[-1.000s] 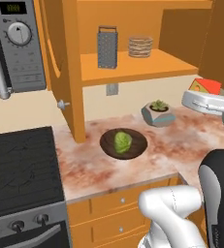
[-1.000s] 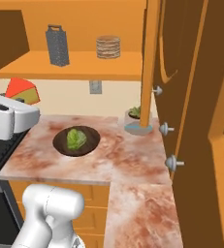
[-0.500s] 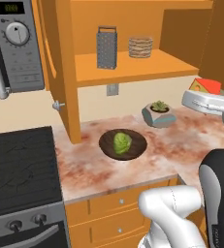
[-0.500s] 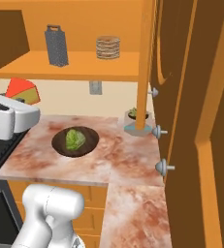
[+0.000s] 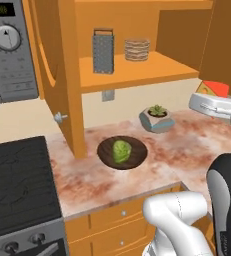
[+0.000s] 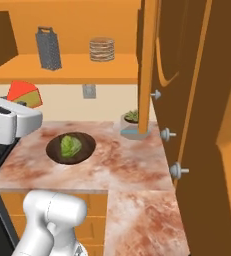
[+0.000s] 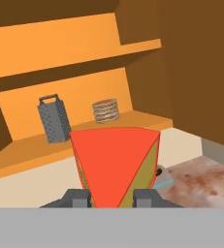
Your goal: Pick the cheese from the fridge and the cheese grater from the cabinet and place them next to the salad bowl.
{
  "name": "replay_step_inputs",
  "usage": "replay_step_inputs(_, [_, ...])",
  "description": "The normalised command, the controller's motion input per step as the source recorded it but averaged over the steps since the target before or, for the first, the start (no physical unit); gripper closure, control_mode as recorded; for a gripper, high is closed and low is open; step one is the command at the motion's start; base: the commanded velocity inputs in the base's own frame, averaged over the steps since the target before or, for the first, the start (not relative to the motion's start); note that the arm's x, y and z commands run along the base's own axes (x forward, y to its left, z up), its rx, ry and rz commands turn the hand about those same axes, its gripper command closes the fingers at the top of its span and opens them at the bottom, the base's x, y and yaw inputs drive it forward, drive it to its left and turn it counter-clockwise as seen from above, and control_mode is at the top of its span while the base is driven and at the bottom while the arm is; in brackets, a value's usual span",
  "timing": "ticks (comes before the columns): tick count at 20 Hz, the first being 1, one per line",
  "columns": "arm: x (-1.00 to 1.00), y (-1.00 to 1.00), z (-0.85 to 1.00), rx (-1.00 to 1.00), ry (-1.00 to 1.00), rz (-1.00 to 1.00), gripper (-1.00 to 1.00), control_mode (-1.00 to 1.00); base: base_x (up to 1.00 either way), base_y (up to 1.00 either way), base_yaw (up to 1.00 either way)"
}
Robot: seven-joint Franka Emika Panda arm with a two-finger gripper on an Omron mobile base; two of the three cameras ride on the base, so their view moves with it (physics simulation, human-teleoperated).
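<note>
We see cheese (image 7: pixel 114 167) wedge upright between jaws, red face toward hand camera, narrow end down at fingertips (image 7: pixel 77 197). Gripper (image 7: pixel 110 198) closed on cheese, held above counter (image 5: pixel 187 150), right of salad bowl (image 5: pixel 122 152). Cheese grater (image 5: pixel 103 51) upright on open cabinet (image 5: pixel 137 72) shelf, handle up, basket (image 5: pixel 137 49) beside it. Succulent pot (image 5: pixel 157 119) behind bowl. Cabinet door (image 5: pixel 57 75) open, left of bowl.

The marbled counter (image 5: pixel 177 160) bears the salad bowl (image 5: pixel 122 152) and a succulent pot (image 5: pixel 157 119); the cabinet shelf (image 5: pixel 152 70) carries the cheese grater (image 5: pixel 103 51) and a woven basket (image 5: pixel 137 50).
</note>
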Motion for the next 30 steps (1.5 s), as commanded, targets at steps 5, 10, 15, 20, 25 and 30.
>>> replay_step_inputs(5, [0.0, 0.0, 0.0, 0.0, 0.0, 0.0, 1.0, 1.0, 0.15, -0.28, -0.29])
replay_step_inputs(10, [0.0, 0.0, 0.0, 0.0, 0.0, 0.0, 1.0, 1.0, 0.43, -0.22, -0.18])
replay_step_inputs(15, [-0.02, -0.27, -0.03, 0.14, 0.06, -0.06, 1.0, -1.0, 0.0, 0.0, 0.0])
replay_step_inputs(20, [-0.2, -0.18, -0.14, 0.17, 0.15, 0.0, 1.0, -1.0, 0.0, 0.0, 0.0])
replay_step_inputs(25, [-0.07, -0.12, -0.31, 0.08, 0.16, 0.0, 1.0, -1.0, 0.0, 0.0, 0.0])
replay_step_inputs(30, [-0.01, 0.0, -0.52, 0.0, 0.07, 0.0, 1.0, -1.0, 0.0, 0.0, 0.0])
